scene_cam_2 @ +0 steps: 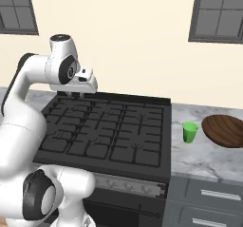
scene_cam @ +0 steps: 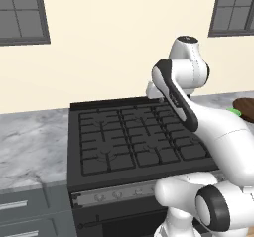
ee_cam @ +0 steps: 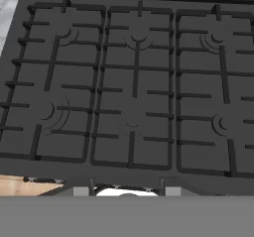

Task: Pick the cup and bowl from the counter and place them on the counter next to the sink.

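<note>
The black stove lies under the gripper, its jaw opening indiscernible, holding nothing, well apart from the cup and bowl on the counter.

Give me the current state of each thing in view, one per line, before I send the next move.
cup: upright on the counter, right of the stove, not held.
bowl: on the counter beyond the cup, apart from it, not held.
stove: grates bare, no flame showing.
gripper: above the stove's back edge, carrying nothing; can't tell how far the fingers are open.
</note>
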